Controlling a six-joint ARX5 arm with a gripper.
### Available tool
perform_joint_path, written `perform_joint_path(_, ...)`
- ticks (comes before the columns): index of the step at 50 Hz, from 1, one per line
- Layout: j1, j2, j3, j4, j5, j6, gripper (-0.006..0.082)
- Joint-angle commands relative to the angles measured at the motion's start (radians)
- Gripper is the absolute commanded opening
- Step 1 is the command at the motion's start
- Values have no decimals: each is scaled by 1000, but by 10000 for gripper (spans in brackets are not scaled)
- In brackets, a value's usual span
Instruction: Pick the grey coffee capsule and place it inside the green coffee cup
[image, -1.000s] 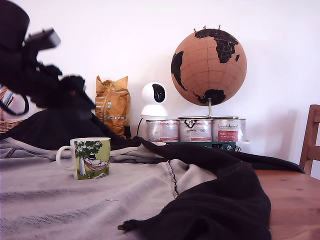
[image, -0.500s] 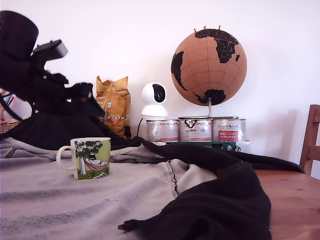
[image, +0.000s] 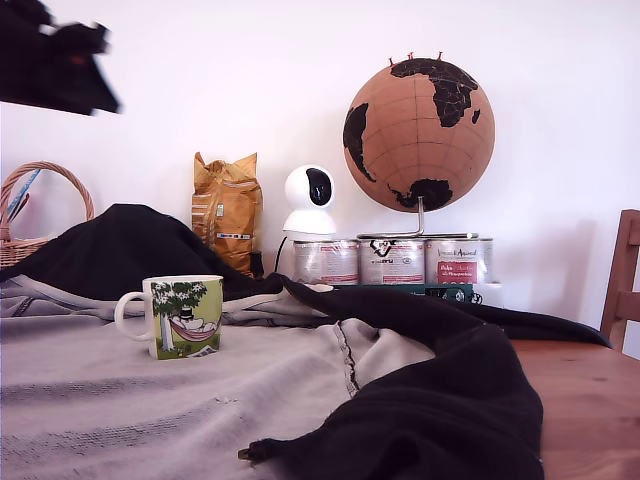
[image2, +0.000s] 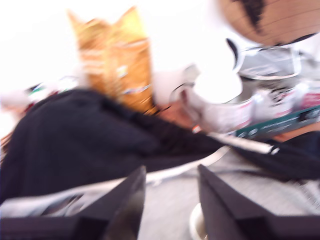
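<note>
The green coffee cup (image: 183, 315) stands upright on the grey cloth at the exterior view's left, its handle pointing to that view's left. The grey coffee capsule shows in neither view. My gripper (image: 60, 60) is a blurred black shape high in the exterior view's top left corner, well above the cup and off to that view's left. In the blurred wrist view the gripper (image2: 171, 172) is open, its two dark fingers (image2: 125, 200) apart with nothing between them. A white curved rim (image2: 197, 225) of the cup peeks in beside one finger.
A grey cloth (image: 150, 400) and a black cloth (image: 430, 400) cover the wooden table (image: 585, 400). Along the back stand a wicker basket (image: 40, 200), an orange bag (image: 225, 210), a white camera (image: 308, 200), silver tins (image: 390, 260) and a globe (image: 418, 120). A chair (image: 622, 280) is at the right.
The arm has swung up and to the exterior view's left, from just behind the cup to the top corner, uncovering the basket. The cup has not moved.
</note>
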Motion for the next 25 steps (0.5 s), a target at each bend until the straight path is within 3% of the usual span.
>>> perform_joint_path(1,23,-40,-5,-41,-2,-6,-14)
perform_joint_path(12,77,-171,-24,-166,-9,-21,-14)
perform_joint_path(25,80,-344,-150,-164,-77,-86,-14)
